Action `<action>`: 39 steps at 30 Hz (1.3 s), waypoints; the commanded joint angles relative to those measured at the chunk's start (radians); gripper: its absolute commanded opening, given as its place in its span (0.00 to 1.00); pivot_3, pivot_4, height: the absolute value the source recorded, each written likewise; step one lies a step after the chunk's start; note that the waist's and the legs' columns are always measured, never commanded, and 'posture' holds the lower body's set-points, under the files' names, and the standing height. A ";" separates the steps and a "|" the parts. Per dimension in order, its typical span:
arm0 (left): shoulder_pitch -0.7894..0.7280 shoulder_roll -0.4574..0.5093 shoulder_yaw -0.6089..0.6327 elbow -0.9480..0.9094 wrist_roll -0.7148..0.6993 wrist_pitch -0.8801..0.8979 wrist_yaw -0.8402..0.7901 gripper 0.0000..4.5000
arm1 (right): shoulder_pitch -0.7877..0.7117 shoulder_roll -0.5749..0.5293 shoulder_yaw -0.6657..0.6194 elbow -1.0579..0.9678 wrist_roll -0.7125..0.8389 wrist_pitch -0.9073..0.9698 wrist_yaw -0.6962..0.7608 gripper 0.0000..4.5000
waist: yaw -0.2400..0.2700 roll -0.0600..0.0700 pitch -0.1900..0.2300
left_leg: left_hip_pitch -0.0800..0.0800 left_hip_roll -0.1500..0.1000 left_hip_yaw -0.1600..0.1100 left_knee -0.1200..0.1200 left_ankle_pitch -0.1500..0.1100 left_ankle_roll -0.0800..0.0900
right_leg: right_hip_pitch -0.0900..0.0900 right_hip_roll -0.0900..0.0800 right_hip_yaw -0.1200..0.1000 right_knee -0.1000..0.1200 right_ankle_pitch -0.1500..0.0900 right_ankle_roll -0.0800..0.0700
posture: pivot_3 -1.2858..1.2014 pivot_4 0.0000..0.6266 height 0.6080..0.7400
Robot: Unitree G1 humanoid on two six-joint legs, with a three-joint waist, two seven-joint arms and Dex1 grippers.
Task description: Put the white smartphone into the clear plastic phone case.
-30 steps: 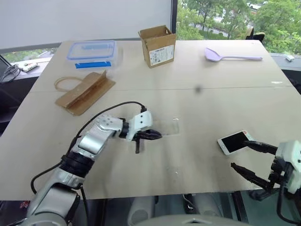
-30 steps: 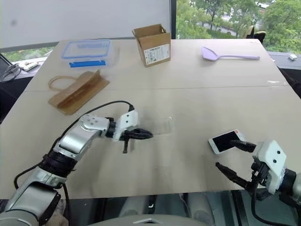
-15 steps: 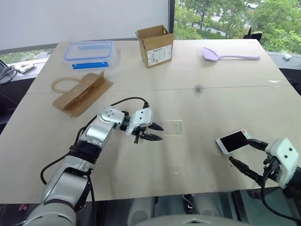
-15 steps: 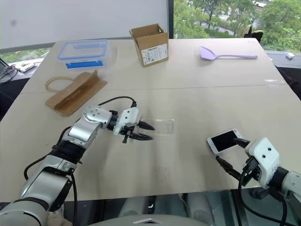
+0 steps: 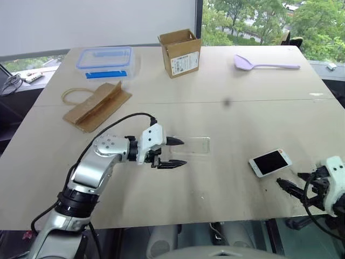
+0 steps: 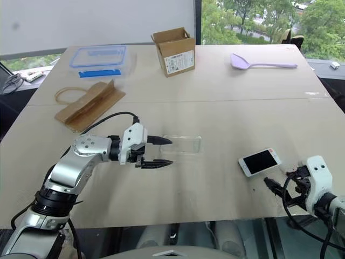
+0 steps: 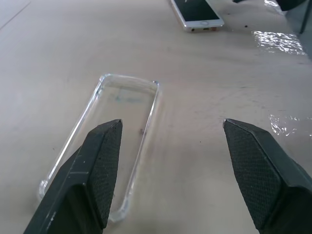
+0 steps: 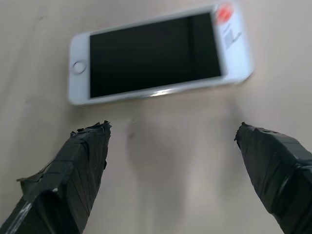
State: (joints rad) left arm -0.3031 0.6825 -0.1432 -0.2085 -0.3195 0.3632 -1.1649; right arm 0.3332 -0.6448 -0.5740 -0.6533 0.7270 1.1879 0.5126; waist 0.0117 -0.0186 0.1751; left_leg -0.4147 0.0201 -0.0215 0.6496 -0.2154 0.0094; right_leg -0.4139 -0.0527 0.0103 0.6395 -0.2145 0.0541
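The thin clear plastic phone case [image 5: 190,146] lies empty mid-worktop [image 5: 242,81], just right of the left claw [image 5: 176,152], fingers apart. Right of it, the flat white black-screened smartphone [image 5: 270,162] lies just beyond the right claw [image 8: 175,161], spread wide, holding nothing.

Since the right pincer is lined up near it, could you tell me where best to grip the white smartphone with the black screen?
Probably across its two long edges: the white smartphone lies flat, screen up, broadside to the open right pincer, so come down from above, straddling the narrow width.
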 commanded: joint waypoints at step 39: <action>0.060 0.018 0.070 -0.221 -0.085 0.149 0.210 0.74 | -0.310 0.151 0.419 -0.082 -0.188 0.249 -0.329 1.00 | -0.035 -0.005 -0.003 | 0.001 0.001 0.001 -0.003 0.000 0.000 | -0.002 0.006 0.004 0.001 0.000 -0.001 | 0.52 0.24 1.00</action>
State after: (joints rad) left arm -0.2431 0.7018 -0.1069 -0.4192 -0.3866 0.5321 -0.9596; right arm -0.0202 -0.4958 -0.1747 -0.7404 0.5244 1.3863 0.1631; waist -0.0234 -0.0236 0.1725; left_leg -0.4139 0.0216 -0.0206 0.6470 -0.2158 0.0089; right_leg -0.4161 -0.0464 0.0140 0.6397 -0.2145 0.0535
